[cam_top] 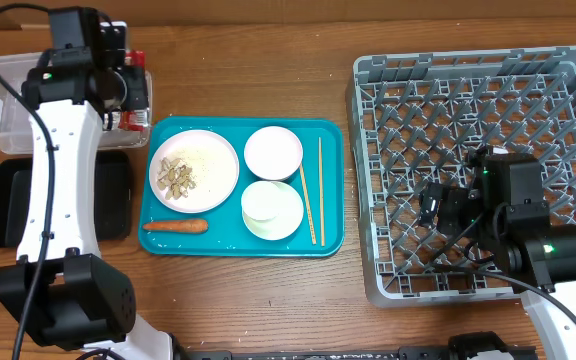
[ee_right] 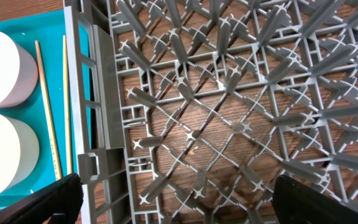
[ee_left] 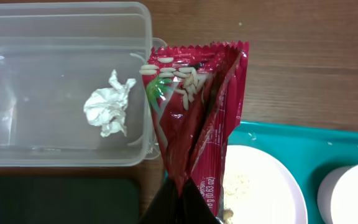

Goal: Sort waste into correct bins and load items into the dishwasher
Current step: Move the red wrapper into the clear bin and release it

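Now, crumpled ball (ee_left: pixel 109 102) in clear tub (ee_left: pixel 42 56), left gripper (ee_left: pixel 180 205) clamping red wrapper (ee_left: pixel 194 118), right gripper (ee_right: pixel 178 202) spread

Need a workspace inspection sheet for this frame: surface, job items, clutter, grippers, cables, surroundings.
Surface: wooden table.
Job's things: red wrapper, rice grains stuck on it, at the clear tub edge; crumpled white ball inside tub; black tray beside tub; plate with scraps, bowls, chopsticks and carrot on teal tray; grey rack alongside.
Clutter: nothing seen.
Grippers: left gripper shut on red wrapper; right gripper open above grey rack.
Cables: black cable along left arm.
Surroundings: nothing seen.
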Action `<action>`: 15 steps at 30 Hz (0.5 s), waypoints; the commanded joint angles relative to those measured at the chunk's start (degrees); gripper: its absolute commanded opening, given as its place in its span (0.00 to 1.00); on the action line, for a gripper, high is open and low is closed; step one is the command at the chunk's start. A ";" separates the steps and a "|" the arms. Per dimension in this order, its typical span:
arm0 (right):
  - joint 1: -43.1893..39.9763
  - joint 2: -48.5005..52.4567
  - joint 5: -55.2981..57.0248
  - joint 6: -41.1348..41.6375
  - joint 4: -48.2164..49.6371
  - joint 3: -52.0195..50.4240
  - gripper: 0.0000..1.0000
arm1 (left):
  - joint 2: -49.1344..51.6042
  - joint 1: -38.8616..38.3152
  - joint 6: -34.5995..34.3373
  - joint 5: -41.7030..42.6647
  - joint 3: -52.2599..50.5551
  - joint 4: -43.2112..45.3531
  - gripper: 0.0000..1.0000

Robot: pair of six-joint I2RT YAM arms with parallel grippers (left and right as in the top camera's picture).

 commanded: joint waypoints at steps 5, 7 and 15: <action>-0.15 -0.11 0.79 -0.11 0.26 1.46 1.00 | 0.22 -0.09 -1.25 0.63 0.50 2.60 0.04; -0.15 -0.11 0.79 -0.11 0.26 1.46 1.00 | 0.22 -0.09 -1.68 -0.50 0.50 3.61 0.04; -0.15 -0.11 0.79 -0.11 0.26 1.46 1.00 | 0.42 1.86 -2.97 -6.80 0.48 8.85 0.04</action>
